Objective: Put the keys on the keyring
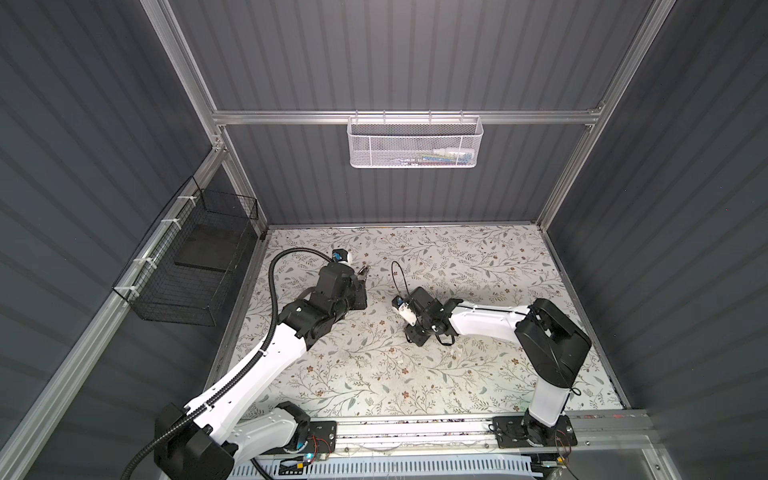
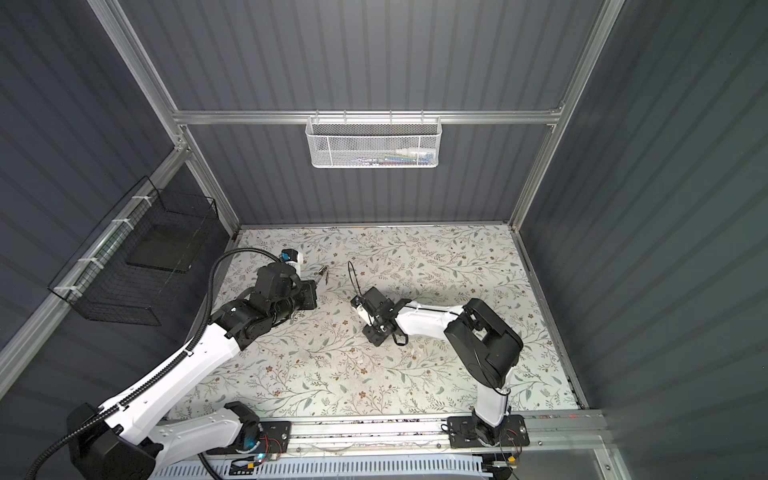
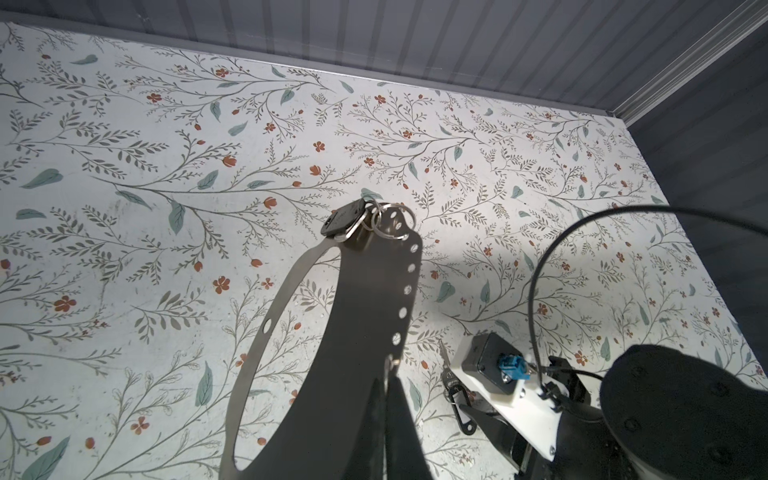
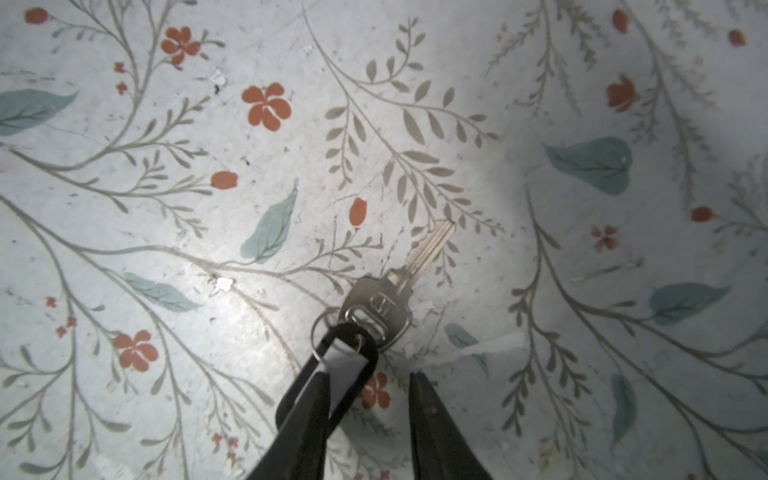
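On the floral table point(image 1: 457, 374) the key point(image 4: 386, 307) and its tag point(image 4: 353, 349) lie at the right gripper point(image 4: 368, 386), jaws partly apart and gripping nothing surely; it should pinch the tag squarely, then carry it to the keyring point(image 3: 353, 332) clamped tight by the left gripper point(image 3: 385, 390).

robot test cell in a lab, by the look of it. floral-papered table point(image 1: 478, 266) boxed in by grey ribbed panels point(image 1: 374, 54) on an aluminium frame point(image 1: 291, 117). white mesh basket point(image 1: 415, 145) hung behind the table, black wire basket point(image 1: 187, 270) off its left side, left arm point(image 1: 249, 374) and right arm point(image 1: 486, 322) bolted to a rail point(image 1: 415, 428) along its front edge.
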Action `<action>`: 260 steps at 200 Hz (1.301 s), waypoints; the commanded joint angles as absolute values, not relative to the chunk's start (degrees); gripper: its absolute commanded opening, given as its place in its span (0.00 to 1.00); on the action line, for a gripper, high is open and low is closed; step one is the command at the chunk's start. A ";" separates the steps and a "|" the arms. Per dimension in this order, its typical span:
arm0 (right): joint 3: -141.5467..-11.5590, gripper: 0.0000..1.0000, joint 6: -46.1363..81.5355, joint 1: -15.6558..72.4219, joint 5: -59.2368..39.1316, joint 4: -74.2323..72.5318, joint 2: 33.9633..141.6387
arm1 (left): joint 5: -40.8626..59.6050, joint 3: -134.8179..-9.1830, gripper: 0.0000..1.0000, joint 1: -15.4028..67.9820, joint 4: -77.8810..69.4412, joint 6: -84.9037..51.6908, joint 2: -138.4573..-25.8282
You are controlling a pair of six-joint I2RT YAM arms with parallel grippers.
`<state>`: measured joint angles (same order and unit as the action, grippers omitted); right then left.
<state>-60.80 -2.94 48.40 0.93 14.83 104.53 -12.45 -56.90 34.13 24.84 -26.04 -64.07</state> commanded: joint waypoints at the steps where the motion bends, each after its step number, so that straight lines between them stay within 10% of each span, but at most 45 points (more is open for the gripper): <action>1: -62.11 0.36 -4.01 49.63 1.13 14.33 105.74 | -13.57 -57.06 0.00 33.84 25.20 -24.78 -63.13; 260: -61.79 0.00 -0.36 49.84 5.10 17.52 97.79 | -11.71 -57.70 0.00 33.84 25.57 -24.53 -61.70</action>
<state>-62.11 -2.74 50.02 4.75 14.00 98.50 -12.45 -56.82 34.06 25.74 -25.82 -63.37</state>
